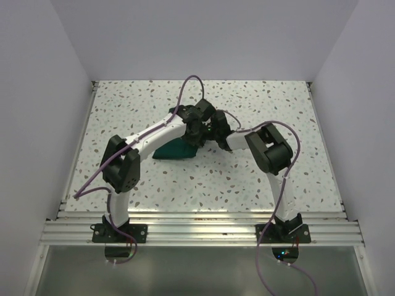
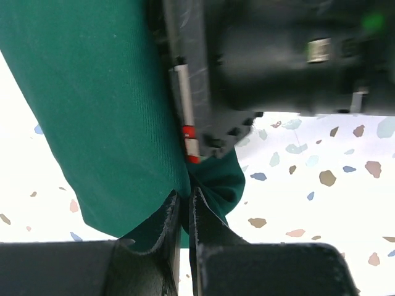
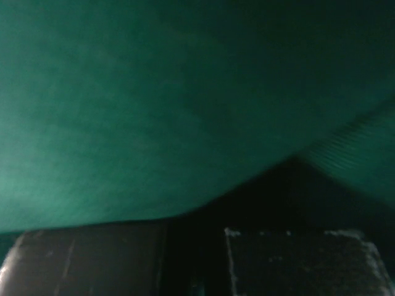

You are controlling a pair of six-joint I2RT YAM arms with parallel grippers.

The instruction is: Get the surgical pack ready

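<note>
The left arm (image 1: pixel 154 132) and right arm (image 1: pixel 271 151) rose from their bases and bent inward, their wrists meeting over the far right end of the green cloth (image 1: pixel 176 150). The left gripper (image 2: pixel 183 213) pinched a fold of that cloth between nearly closed fingers. The right gripper (image 1: pixel 210 132) sat close beside it, jaws fully closed, pressed against the cloth.

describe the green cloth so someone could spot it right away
On the white speckled table, look at the middle. There the left hand and right hand pinch a bunched dark green cloth, the only soft, green thing on it.
</note>
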